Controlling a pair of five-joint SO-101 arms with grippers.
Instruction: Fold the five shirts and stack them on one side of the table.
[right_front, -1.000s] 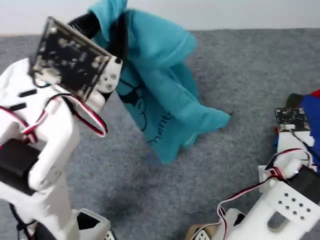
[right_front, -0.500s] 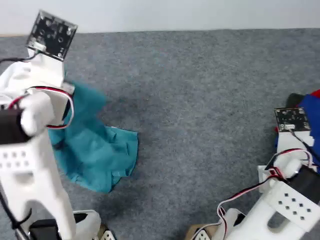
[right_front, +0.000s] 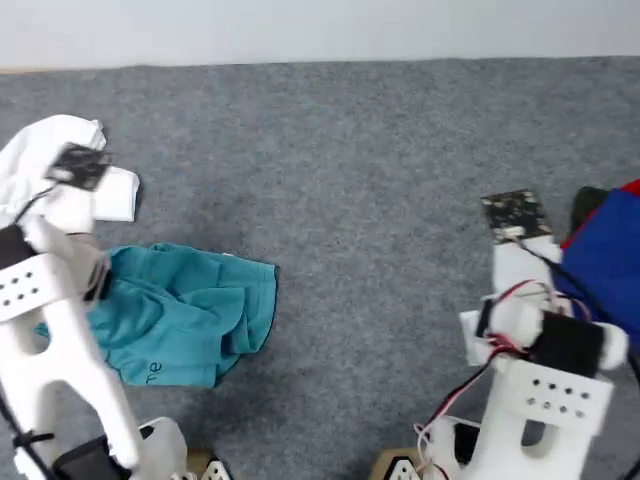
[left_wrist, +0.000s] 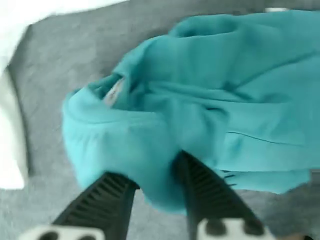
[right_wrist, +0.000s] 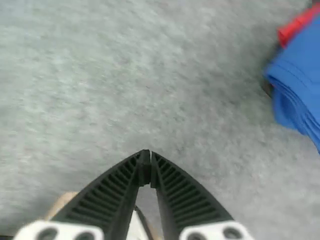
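L gripper (left_wrist: 152, 175): fingers (left_wrist: 202, 192) are opening around a thick fold at the edge of the teal shirt (left_wrist: 210, 105), letting go of the cloth bunched btwn them. The fold bulges down past the tips, w/ bare grey mat (left_wrist: 65, 55) just under it. Rest of the teal shirt spreads away from the fingers in loose rumpled folds, not folded flat.

High view: teal shirt (right_front: 190, 310) lies crumpled on the mat at the left-front part of the table, partly behind the L arm (right_front: 45, 320). White shirt (right_front: 55, 150) sits farther back on the same side, near the teal one. In the L wrist view a strip of grey shows btwn the two.

R gripper (right_wrist: 146, 160): fingers together, tips touching, nothing btwn them. It hangs over bare mat. Blue shirt (right_wrist: 295, 100) lies off to one side, well apart from the fingers, its edge showing stacked layers, w/ a red cloth (right_wrist: 300, 22) just beyond it, touching.

High view: R arm (right_front: 530, 350) stands at the right-front. Blue shirt and red cloth sit at the table's right edge, just beside that arm. Mid-table is grey mat btwn the two groups.
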